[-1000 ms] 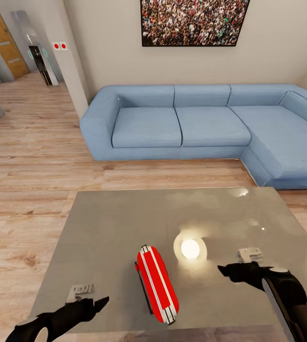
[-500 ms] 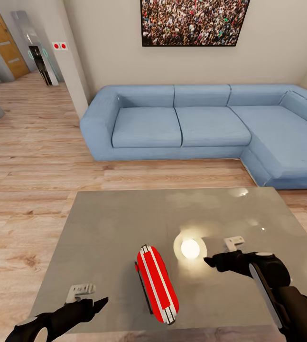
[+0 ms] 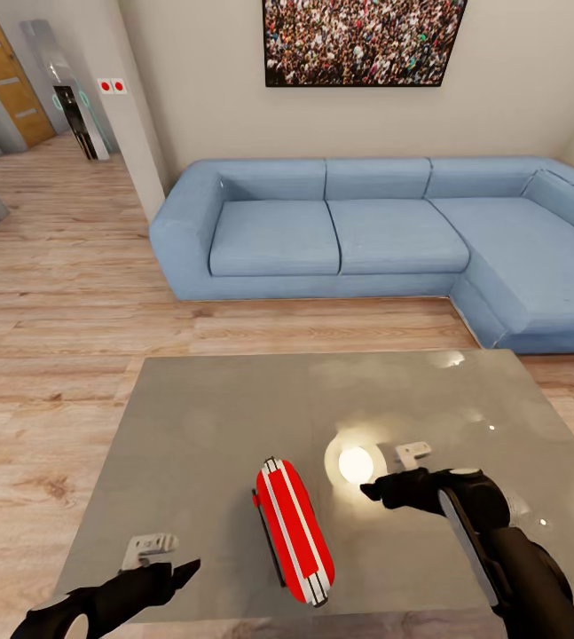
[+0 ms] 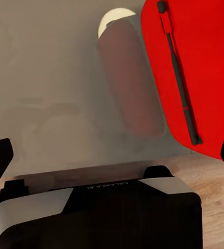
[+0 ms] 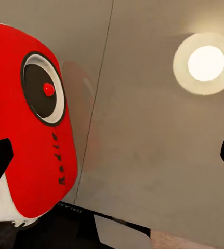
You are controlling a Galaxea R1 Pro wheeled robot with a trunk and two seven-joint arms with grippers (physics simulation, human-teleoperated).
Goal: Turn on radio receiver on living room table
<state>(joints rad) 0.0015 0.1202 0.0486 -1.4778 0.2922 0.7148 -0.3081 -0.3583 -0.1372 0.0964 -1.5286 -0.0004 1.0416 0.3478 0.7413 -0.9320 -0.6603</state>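
The radio receiver (image 3: 293,531) is standing on its narrow edge near the front of the bench (image 3: 216,426), its white-silver band facing up and its thin dark antenna running along the side toward the robot's left. It is sitting exactly where it was a second ago. In the right wrist view the receiver (image 5: 31,129) is showing a red face with a round dark dial and a small red knob at its centre; in the left wrist view its other red face (image 4: 195,67) is carrying the antenna and casting a dull red reflection in the glossy top.

The right pincer (image 3: 380,490) is sliding leftward across the bench toward the receiver, having started well off to the right a second ago; it is now hovering near the receiver's right side, just below the bright lamp reflection (image 3: 356,463), not touching anything. Its fingertips are showing at opposite edges of the right wrist view, spread wide with nothing between them.

The left pincer (image 3: 180,569) is hanging at the bench's front left edge, barely shifted, its fingers likewise wide apart and empty.

Beyond the bench, the light-blue sofa (image 3: 393,235) and the crowd picture (image 3: 362,40) are sitting unchanged.
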